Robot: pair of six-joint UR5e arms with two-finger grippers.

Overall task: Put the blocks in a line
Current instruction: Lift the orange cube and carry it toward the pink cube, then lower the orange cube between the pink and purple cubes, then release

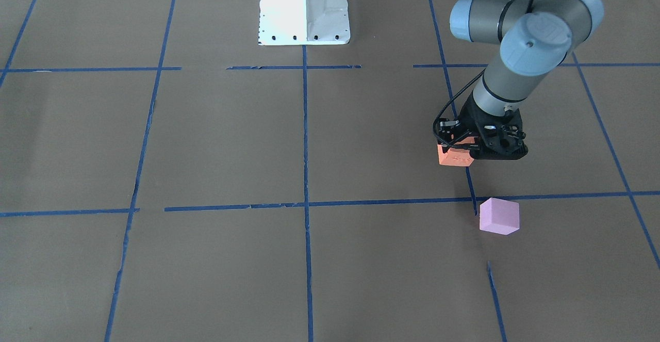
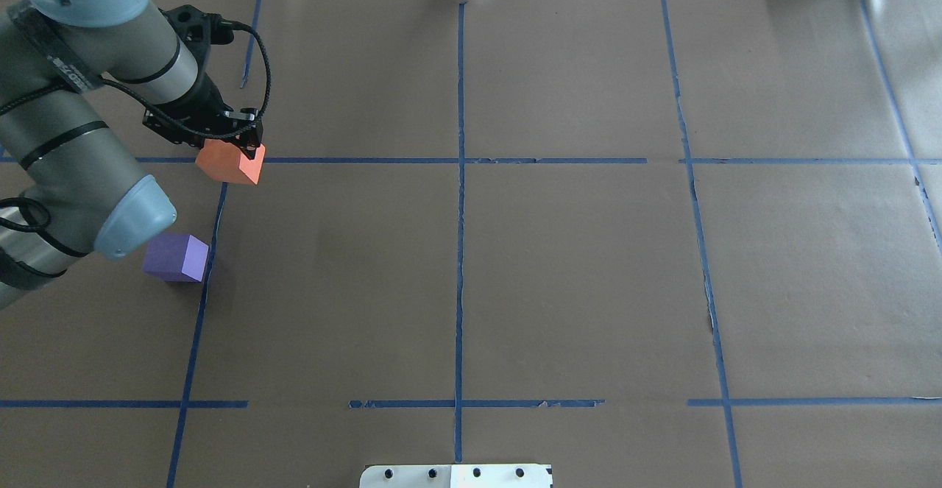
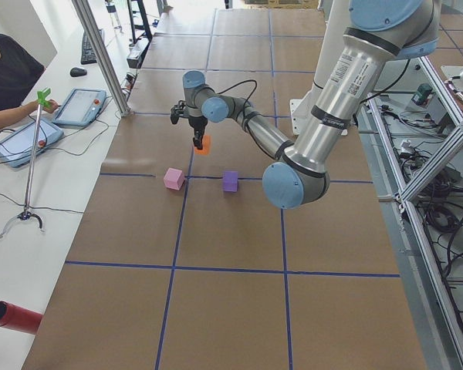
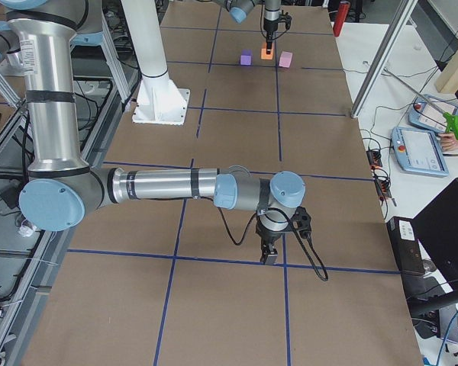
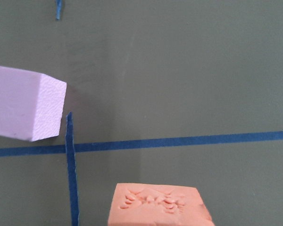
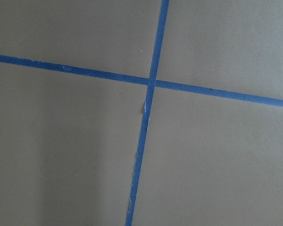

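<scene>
My left gripper is shut on the orange block, low over the brown table near a blue tape line; both also show in the overhead view, the gripper and the block. The pale pink block lies just beyond it on the operators' side, also in the left wrist view, and is hidden in the overhead view. The purple block lies nearer the robot. In the left side view the pink block and purple block sit side by side. My right gripper hangs low over a tape crossing, far from the blocks; I cannot tell if it is open or shut.
Blue tape lines divide the brown table into squares. The white robot pedestal stands at the robot's edge. An operator with tablets sits beyond the far edge. A red cylinder lies off the table.
</scene>
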